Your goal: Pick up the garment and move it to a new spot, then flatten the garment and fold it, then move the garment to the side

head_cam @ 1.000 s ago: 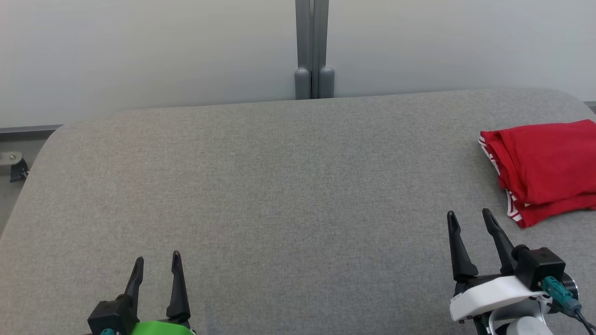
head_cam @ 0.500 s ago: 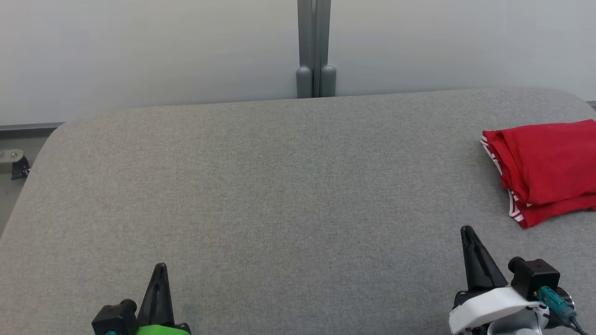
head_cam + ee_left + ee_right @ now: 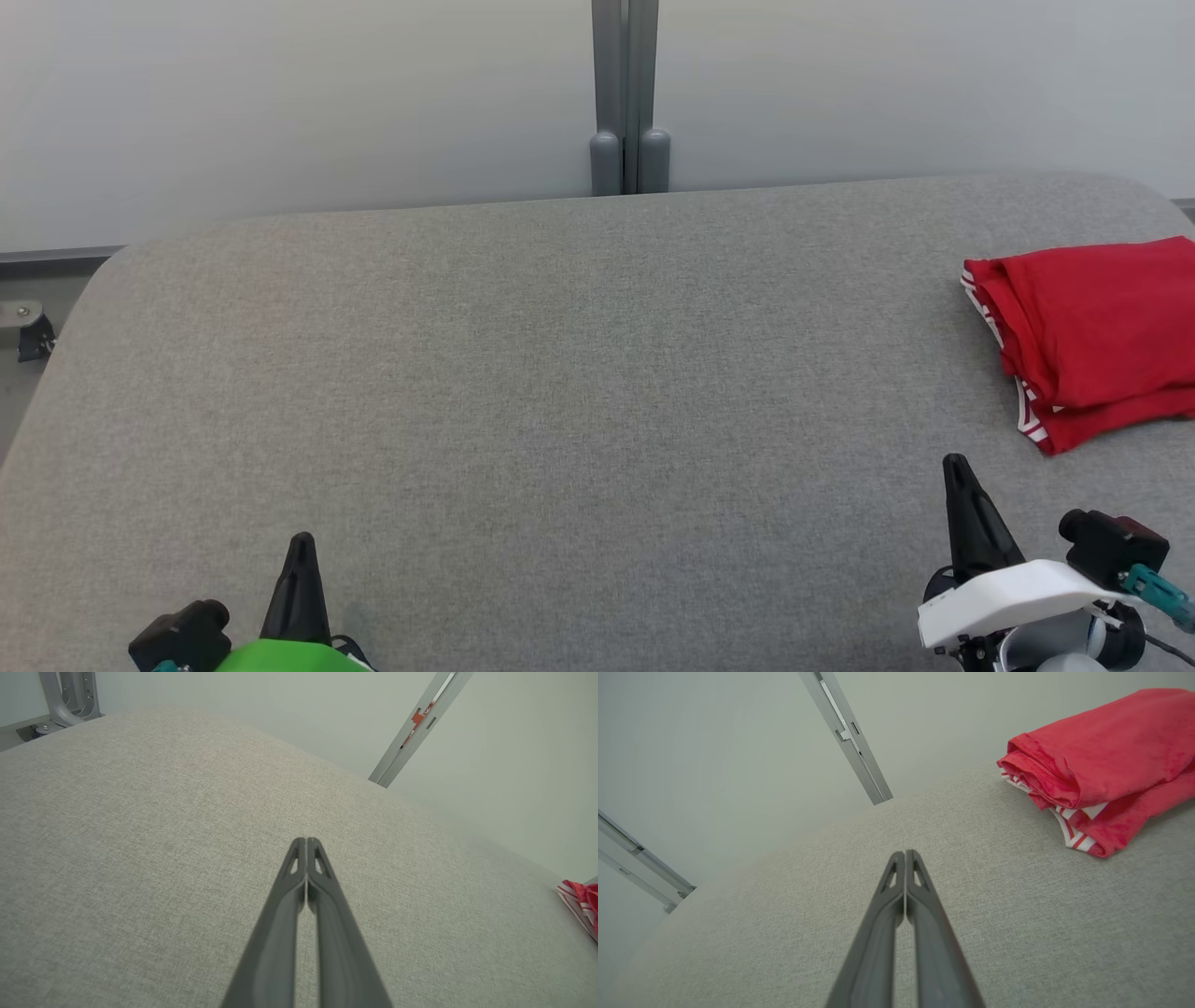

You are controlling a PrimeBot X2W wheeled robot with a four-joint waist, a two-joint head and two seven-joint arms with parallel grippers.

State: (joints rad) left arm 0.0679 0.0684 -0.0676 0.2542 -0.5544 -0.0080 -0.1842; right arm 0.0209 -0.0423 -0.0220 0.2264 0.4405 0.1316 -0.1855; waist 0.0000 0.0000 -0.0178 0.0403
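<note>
Head view: the red garment (image 3: 1092, 336) is lying folded at the right end of the grey counter (image 3: 560, 373), with its striped band showing along the edge that faces the middle of the counter. It is probably sitting there because the fold is done and the side is where it belongs. The right jaws are pointing up the view just short of the garment, on the robot's side of it and clear of the cloth. They are pressed together and holding nothing. The left jaws are resting well away from the garment, across the counter to its left, and they too are closed and empty. With nothing left to hold, both arms seem to be settling into rest.

Left wrist view: the fingers are meeting along their length over bare counter, and the garment (image 3: 581, 900) is showing only as a red corner far off to their right.

Right wrist view: the fingers are likewise touching tip to tip, with the garment (image 3: 1101, 760) lying ahead and to their right, untouched.

Compared with a second ago, both pairs of jaws, then parted, are now shut, and the right jaws are sitting a little farther from the garment. The garment itself is not moving.
</note>
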